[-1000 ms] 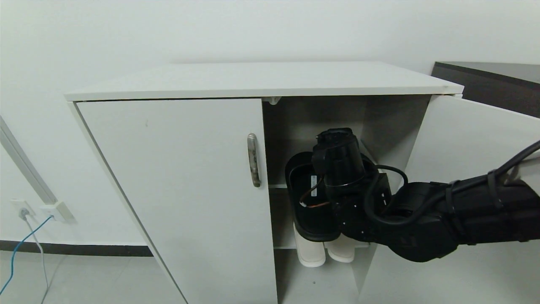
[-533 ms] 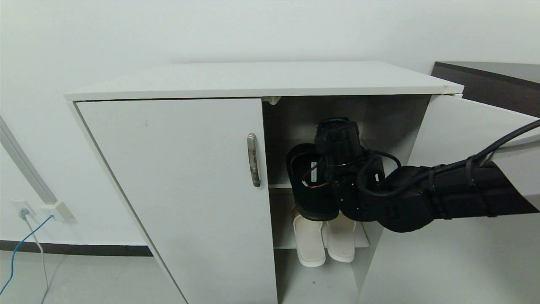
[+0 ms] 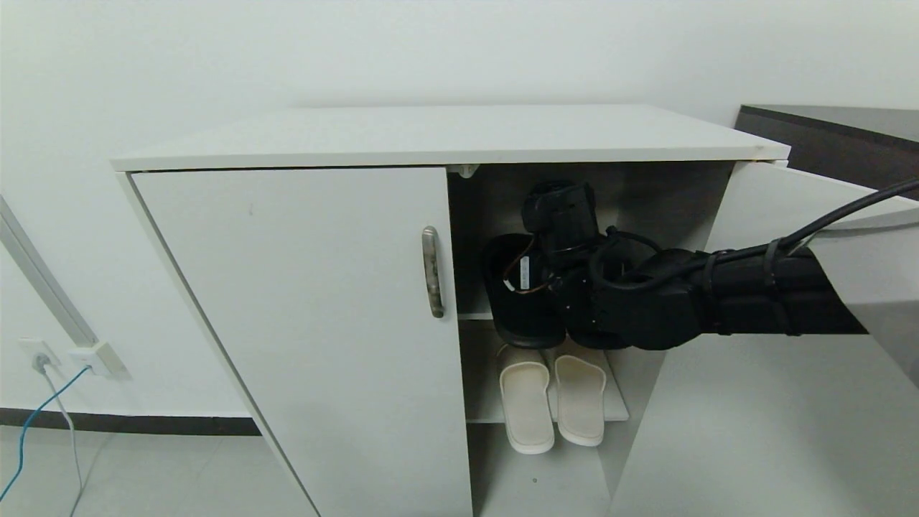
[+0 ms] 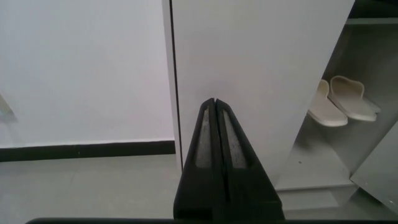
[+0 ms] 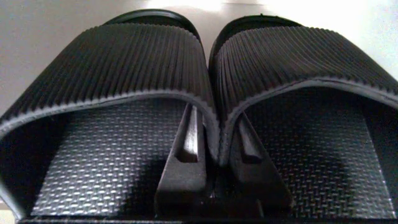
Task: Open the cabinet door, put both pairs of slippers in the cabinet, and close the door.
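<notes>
Cabinet door point(image 3: 761, 212) open; white slippers point(image 3: 528, 402) stowed on lower shelf point(image 3: 479, 416); black slippers point(image 3: 520, 298) inside at upper-shelf height, clamped by right gripper point(image 5: 216, 134) fingers point(image 5: 186, 143), apparently unreleased; left gripper point(image 4: 214, 109) fingers pressed together, empty; door closing outstanding.

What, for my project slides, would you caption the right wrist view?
Right claw shut on the black slippers, pinching their adjoining inner walls together, straps facing the camera.
</notes>
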{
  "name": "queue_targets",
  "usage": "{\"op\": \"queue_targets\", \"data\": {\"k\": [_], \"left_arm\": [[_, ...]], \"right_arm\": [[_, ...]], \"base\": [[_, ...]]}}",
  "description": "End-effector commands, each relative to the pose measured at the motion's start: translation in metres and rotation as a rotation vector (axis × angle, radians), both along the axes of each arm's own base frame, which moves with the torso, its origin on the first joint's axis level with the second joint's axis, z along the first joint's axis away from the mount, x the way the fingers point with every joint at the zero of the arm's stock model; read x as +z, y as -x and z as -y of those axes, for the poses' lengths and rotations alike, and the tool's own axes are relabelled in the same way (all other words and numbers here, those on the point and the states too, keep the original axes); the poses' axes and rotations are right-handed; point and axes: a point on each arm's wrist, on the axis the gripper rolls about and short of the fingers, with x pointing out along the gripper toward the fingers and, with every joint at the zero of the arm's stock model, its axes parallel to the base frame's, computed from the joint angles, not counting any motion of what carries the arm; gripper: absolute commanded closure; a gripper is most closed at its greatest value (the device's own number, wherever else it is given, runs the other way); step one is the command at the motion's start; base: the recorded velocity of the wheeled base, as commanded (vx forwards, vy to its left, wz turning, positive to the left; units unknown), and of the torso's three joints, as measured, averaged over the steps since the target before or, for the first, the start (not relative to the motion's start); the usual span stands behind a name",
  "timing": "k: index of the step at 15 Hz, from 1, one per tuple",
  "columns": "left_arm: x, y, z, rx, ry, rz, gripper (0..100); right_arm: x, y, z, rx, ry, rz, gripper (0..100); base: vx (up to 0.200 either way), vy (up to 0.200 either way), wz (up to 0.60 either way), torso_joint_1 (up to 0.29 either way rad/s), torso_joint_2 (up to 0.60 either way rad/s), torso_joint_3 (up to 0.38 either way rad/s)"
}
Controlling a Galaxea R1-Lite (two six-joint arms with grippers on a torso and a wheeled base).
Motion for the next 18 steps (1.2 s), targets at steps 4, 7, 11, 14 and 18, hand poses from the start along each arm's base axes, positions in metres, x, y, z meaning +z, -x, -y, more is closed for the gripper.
{"op": "queue_targets", "data": {"k": [4,7,11,14,18], "left_arm": [[0.000,0.000,0.000,0.000,0.000,-0.001,100],[0.000,0.000,0.000,0.000,0.000,-0.001,100],[0.000,0.000,0.000,0.002,0.000,-0.001,100],[0.000,0.000,0.000,0.002,0.000,-0.001,100],[0.000,0.000,0.000,0.002,0.000,0.000,100]], "right_arm": [[-0.010,-0.031,0.000,-0.048,-0.023,0.013,100],[-0.015,-0.038,0.000,-0.059,-0.024,0.014,100],[-0.017,-0.047,0.001,-0.071,-0.029,0.021,100],[-0.017,-0.046,0.001,-0.071,-0.028,0.020,0],[-0.012,-0.037,0.005,-0.065,-0.014,0.004,0]], "base": [[0.000,0.000,0.00,0.000,0.00,0.000],[0.000,0.000,0.00,0.000,0.00,0.000],[0.000,0.000,0.00,0.000,0.00,0.000],[0.000,0.000,0.00,0.000,0.00,0.000],[0.000,0.000,0.00,0.000,0.00,0.000]]}}
